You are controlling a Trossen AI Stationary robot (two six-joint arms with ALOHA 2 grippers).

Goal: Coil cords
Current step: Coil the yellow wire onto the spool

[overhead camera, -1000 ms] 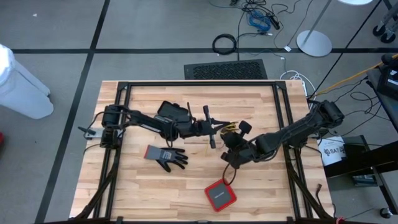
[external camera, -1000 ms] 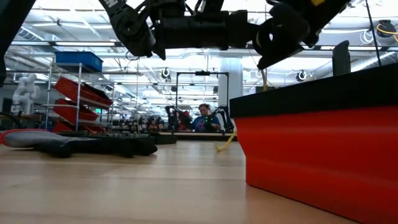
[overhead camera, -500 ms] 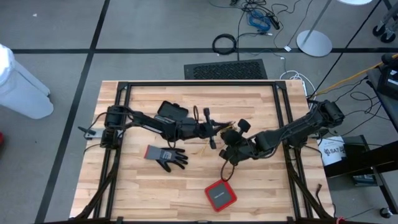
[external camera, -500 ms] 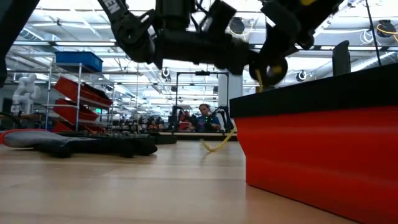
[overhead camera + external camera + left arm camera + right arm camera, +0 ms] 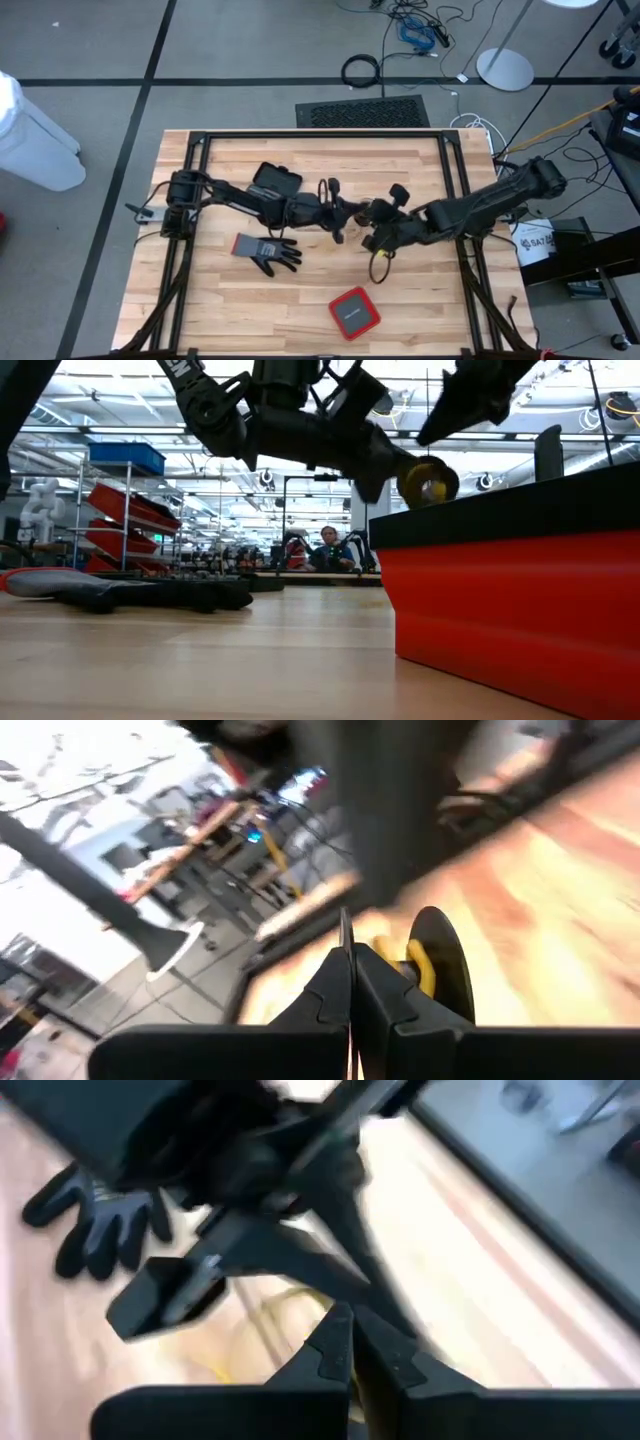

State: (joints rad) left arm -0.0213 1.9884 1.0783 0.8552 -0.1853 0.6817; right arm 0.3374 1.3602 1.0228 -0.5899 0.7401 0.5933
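Observation:
The yellow cord [image 5: 431, 484] hangs bunched in a small coil between my two grippers above the middle of the table. A loop of my own black cable droops below my right gripper. I cannot tell whether that loop rests on the table. My left gripper [image 5: 355, 212] reaches in level from the table's left and is shut; the cord [image 5: 421, 967] shows right beside its fingertips. My right gripper [image 5: 376, 238] slants down from the table's right and is shut too, close against the left one. My left gripper pinches the yellow cord at the coiled part [image 5: 382, 936] between its two fingers, coming level from the table's left. The coil sits at the fingertips, clear of the table. My right gripper is shut on the yellow cord. Its own fingers hide the place of contact. It comes slanting down from the right.
A grey glove [image 5: 268, 250] lies left of the grippers, a black device [image 5: 277, 178] sits beyond it, and a red box [image 5: 355, 314] stands near the front edge. A black frame [image 5: 320, 134] runs round the table's edge.
My right gripper has risen. My left gripper has rolled about its own axis and gone down a little. Both have stayed shut.

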